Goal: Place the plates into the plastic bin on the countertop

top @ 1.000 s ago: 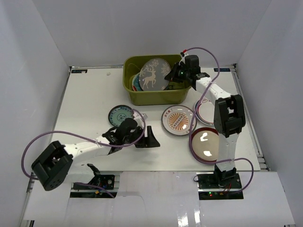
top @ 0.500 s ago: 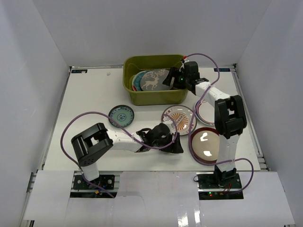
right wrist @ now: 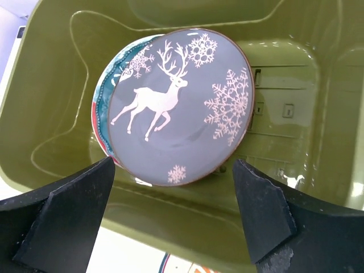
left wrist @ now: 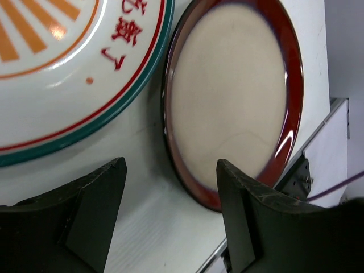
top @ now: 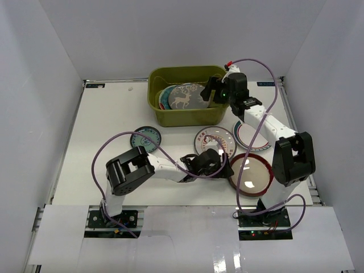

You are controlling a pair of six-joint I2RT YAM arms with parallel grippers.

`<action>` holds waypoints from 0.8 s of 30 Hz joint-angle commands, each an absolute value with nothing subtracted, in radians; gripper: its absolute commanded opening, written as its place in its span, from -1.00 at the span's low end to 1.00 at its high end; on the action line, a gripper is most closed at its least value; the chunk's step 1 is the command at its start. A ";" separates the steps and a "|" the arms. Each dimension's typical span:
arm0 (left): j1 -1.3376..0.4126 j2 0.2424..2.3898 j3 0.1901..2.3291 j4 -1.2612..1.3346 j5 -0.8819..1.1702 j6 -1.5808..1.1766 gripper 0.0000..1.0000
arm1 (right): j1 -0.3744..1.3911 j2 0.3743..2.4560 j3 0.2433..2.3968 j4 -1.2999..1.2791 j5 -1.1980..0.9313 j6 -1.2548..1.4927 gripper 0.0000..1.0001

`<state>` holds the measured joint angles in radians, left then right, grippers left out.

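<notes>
The dark red-rimmed plate (top: pixel 251 174) lies flat on the counter (top: pixel 102 114), well nearward and rightward of the plastic bin (top: pixel 170 116), so it is not yet stowed. Between it and the bin sits the orange sunburst plate (top: pixel 214 141), their rims almost touching in the left wrist view, and the white green-rimmed plate (top: pixel 250 135) lies just off the bin's near right corner. The small teal-patterned plate (top: pixel 145 138) sits off the bin's near left corner. Inside the bin, the grey deer plate (right wrist: pixel 176 108) leans tilted on the scalloped teal plate (right wrist: pixel 105 108). The left pincer (left wrist: pixel 170 170) is spread wide and holds nothing. It sits low by the dark plate's rim on the bin-ward left side, with the plate directly ahead of it. Being round, the plate has no long axis; what matters is the rim arc between the fingers, likely the next grasp. The right pincer (right wrist: pixel 173 170) hangs over the bin's right part, agape and empty, so the left arm is much nearer the dark plate.
</notes>
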<state>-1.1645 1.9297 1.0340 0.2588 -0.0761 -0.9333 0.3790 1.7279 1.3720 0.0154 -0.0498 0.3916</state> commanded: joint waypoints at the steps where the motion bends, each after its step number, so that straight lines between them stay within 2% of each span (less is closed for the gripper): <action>1: -1.183 1.991 1.106 0.196 -0.146 -0.923 0.50 | 0.374 1.654 1.333 0.009 -0.020 0.368 0.80; 5: -1.187 2.048 1.158 0.166 -0.175 -0.922 0.31 | 0.374 1.547 1.217 0.043 -0.023 0.371 0.80; 8: -1.190 2.077 1.178 0.140 -0.212 -0.920 0.05 | 0.376 1.409 1.105 0.083 -0.050 0.399 0.85; 9: -1.190 2.082 1.181 0.137 -0.216 -0.920 -0.07 | 0.374 1.382 1.079 0.093 -0.066 0.408 0.86; 10: -1.192 2.092 1.186 0.130 -0.222 -0.920 -0.38 | 0.376 1.355 1.051 0.101 -0.087 0.429 0.88; 12: -1.190 2.095 1.186 0.127 -0.219 -0.922 -0.67 | 0.377 1.273 0.964 0.133 -0.104 0.448 0.89; 13: -1.192 2.092 1.177 0.127 -0.218 -0.925 -0.92 | 0.377 1.246 0.939 0.138 -0.107 0.452 0.89; 14: -1.193 2.077 1.167 0.127 -0.219 -0.927 -1.00 | 0.377 1.195 0.895 0.138 -0.109 0.459 0.90; 19: -1.201 1.955 1.027 0.150 -0.184 -0.953 -1.00 | 0.377 1.020 0.778 0.095 -0.136 0.451 0.91; 21: -1.203 1.838 0.958 0.179 -0.161 -0.962 -1.00 | 0.377 0.921 0.724 0.068 -0.149 0.454 0.99; 22: -1.203 1.794 0.919 0.208 -0.153 -0.969 -1.00 | 0.377 0.889 0.710 0.057 -0.178 0.454 0.95; 24: -1.203 1.648 0.816 0.222 -0.159 -0.983 -1.00 | 0.377 0.809 0.669 0.028 -0.219 0.456 0.71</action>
<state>-1.1889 1.8381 0.9142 0.2600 -0.1684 -1.0218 0.3794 0.8894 0.7059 0.0448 -0.1486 0.4477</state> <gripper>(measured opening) 0.034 0.891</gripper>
